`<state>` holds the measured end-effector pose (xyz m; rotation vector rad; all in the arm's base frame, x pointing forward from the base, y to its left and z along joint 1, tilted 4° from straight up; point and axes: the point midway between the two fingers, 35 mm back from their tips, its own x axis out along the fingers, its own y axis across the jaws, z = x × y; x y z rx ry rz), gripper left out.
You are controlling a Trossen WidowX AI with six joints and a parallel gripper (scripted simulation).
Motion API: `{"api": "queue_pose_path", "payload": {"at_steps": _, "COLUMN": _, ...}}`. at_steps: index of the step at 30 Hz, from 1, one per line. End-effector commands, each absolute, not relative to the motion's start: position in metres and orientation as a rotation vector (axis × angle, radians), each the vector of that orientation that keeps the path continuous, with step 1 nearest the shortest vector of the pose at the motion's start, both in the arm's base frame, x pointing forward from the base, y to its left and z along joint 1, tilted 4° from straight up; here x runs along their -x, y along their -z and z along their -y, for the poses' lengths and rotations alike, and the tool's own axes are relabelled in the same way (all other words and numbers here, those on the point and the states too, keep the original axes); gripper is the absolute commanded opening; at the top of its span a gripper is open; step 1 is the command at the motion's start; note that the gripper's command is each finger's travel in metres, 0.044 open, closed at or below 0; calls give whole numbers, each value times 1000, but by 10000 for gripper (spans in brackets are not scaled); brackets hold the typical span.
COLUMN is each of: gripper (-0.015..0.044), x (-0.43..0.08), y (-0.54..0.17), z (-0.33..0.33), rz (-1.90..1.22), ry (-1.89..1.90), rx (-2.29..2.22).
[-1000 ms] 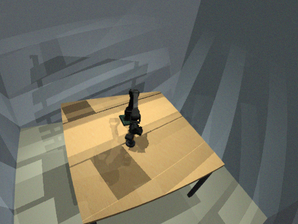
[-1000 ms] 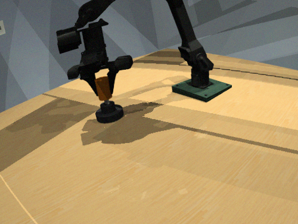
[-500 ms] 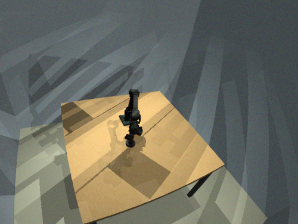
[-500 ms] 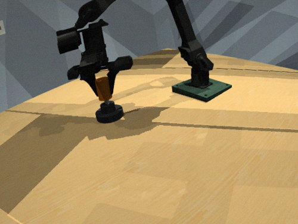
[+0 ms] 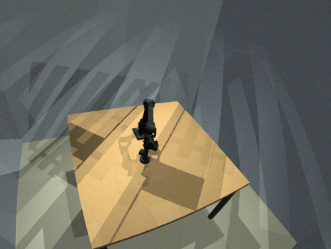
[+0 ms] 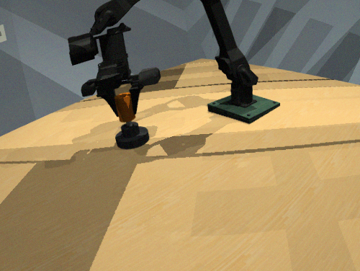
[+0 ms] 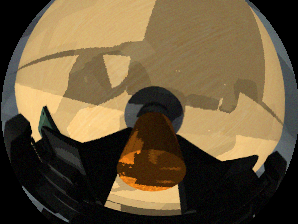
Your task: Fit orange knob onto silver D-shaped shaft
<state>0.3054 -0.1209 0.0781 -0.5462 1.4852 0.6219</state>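
Note:
The orange knob (image 6: 125, 108) (image 7: 151, 152) is held between the fingers of my gripper (image 6: 126, 109), slightly tilted in the exterior view. The dark round pedestal (image 6: 132, 140) (image 7: 132, 111) stands on the table directly beneath it, with a narrower raised collar in its middle. The knob's lower end is just above the collar, with a small grey bit of the shaft showing between them. In the wrist view the knob covers the shaft and part of the pedestal. The knob's hole and the shaft's flat side are hidden. In the top view the pedestal (image 5: 145, 160) is small below the arm.
The arm's green base plate (image 6: 264, 107) (image 5: 136, 133) is on the wooden table (image 6: 234, 173) (image 5: 109, 205), behind and right of the pedestal in the exterior view. Broad shadows cross the table top.

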Motion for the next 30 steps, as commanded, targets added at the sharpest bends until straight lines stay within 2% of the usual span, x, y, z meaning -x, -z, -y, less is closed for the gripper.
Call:
{"api": "queue_pose_path", "payload": {"at_steps": 1, "gripper": 0, "x": -306, "y": -81, "z": 122, "rz": -1485, "ry": -622, "rx": 552}}
{"api": "queue_pose_path", "payload": {"at_steps": 11, "gripper": 0, "x": -305, "y": -82, "z": 122, "rz": -1428, "ry": -783, "rx": 713}}
{"api": "queue_pose_path", "payload": {"at_steps": 30, "gripper": 0, "x": -306, "y": -78, "z": 121, "rz": -1428, "ry": -783, "rx": 713}}
